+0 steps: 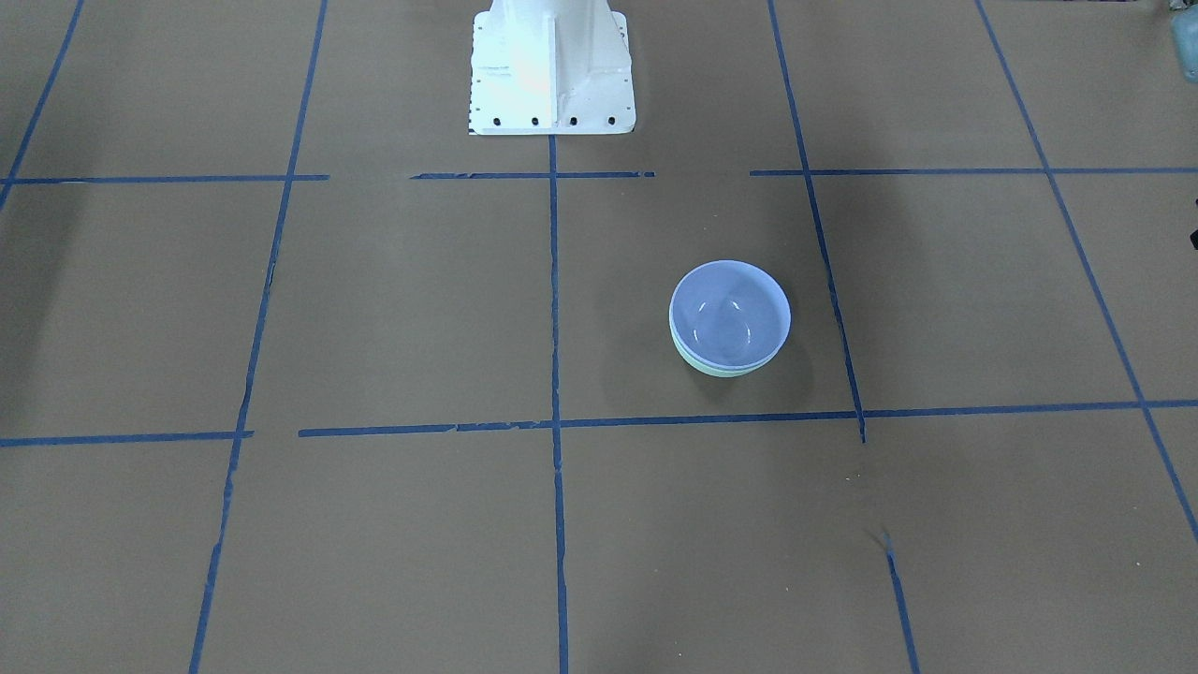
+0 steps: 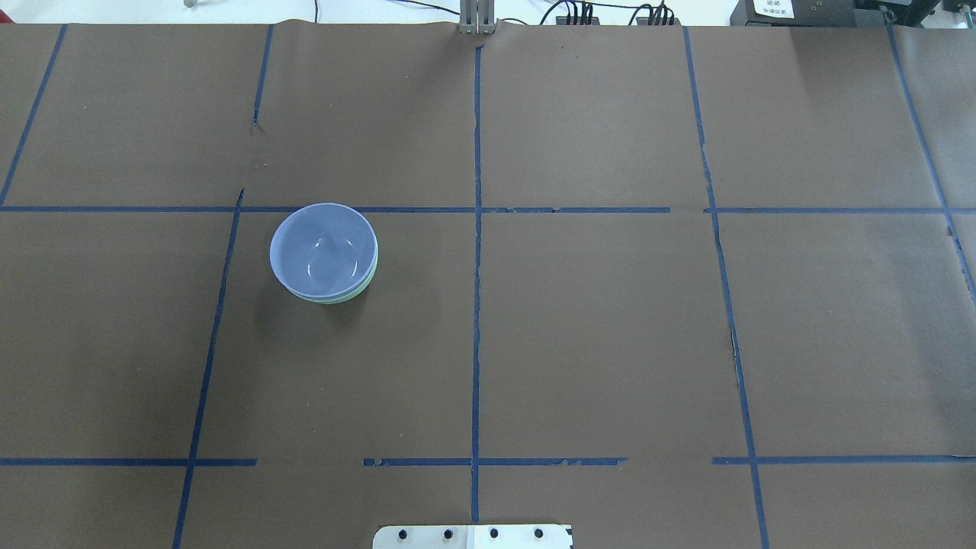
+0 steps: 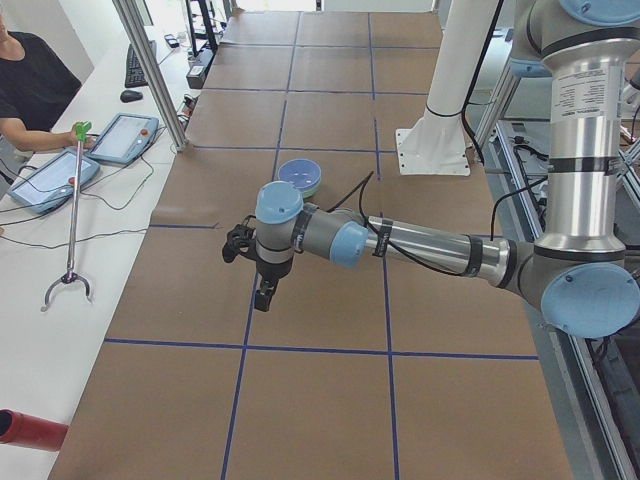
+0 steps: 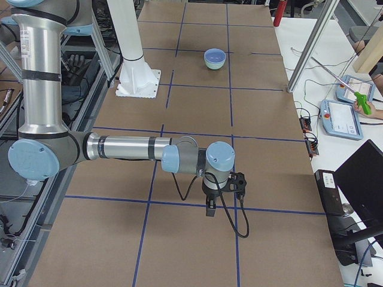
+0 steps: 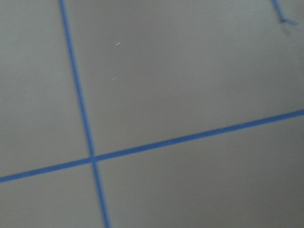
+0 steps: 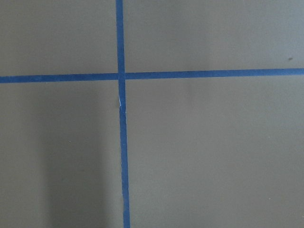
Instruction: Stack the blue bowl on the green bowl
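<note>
The round, glossy, pale periwinkle-blue bowl [image 2: 323, 250] sits nested in the round, glossy, mint-green bowl [image 2: 345, 299], left of centre in the overhead view, on the brown paper-covered table [image 2: 610, 343]. Only a thin green crescent shows below it, so the stack seems done. The left gripper [image 3: 264, 292] and the right gripper [image 4: 210, 210] hang well apart from the bowls, probably to keep clear of them. Whether their jaws are released or clenched, the side views cannot tell.

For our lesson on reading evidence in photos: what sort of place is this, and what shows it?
Probably a robotics research lab. Two robot arms, the left arm and right arm, reach over a table gridded with blue tape, and control tablets lie on a side bench.
</note>
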`<state>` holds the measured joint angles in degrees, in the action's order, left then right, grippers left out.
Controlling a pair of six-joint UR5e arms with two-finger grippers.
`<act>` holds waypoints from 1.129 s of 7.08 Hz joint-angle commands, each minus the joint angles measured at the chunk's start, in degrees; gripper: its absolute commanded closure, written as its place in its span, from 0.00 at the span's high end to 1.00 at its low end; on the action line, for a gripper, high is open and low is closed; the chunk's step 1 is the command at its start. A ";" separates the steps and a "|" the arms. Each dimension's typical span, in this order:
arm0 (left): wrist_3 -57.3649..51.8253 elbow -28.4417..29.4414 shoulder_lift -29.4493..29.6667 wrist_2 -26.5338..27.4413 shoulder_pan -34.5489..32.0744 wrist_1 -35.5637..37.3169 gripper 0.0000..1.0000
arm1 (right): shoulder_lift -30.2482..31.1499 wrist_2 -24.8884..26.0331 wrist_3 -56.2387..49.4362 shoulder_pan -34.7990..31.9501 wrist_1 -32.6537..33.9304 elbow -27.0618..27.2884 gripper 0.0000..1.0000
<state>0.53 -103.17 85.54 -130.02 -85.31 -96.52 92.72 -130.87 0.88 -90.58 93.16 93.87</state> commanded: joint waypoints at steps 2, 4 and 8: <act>-4.92 2.69 -2.12 -7.39 -4.42 7.40 1.00 | 0.00 0.00 0.00 0.05 0.00 0.00 1.00; -5.10 5.68 -3.45 -8.94 -4.34 6.60 1.00 | 0.00 0.00 0.00 -0.03 0.00 0.00 1.00; -5.01 5.35 -3.71 -8.23 -4.51 5.20 1.00 | 0.00 0.00 0.00 0.05 0.00 0.00 1.00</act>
<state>-4.50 -97.73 81.77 -138.41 -89.78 -91.12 92.72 -130.87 0.88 -90.53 93.16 93.87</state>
